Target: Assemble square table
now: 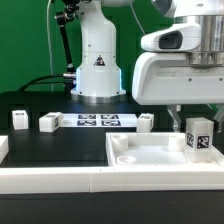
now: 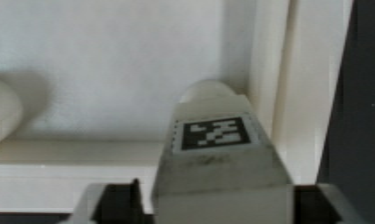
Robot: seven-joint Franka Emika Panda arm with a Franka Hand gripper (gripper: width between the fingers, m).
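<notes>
The arm's white base [image 1: 97, 65] stands at the back of the scene, and its links rise out of the exterior view. The wrist housing [image 1: 180, 65] hangs at the exterior view's right, pointing straight down. Below it the pincer [image 1: 189, 120] reaches down with its two dark fingers [image 2: 116, 203] parted, one on each side of a white leg post [image 1: 197, 140]. The fingers stand close to the post's sides; whether they press it cannot be told

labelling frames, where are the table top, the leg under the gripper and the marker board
table top [image 1: 160, 152], exterior view, bare inner floor
leg [image 2: 214, 135], wrist view, its tag
marker board [image 1: 97, 121], exterior view, middle tags
</notes>
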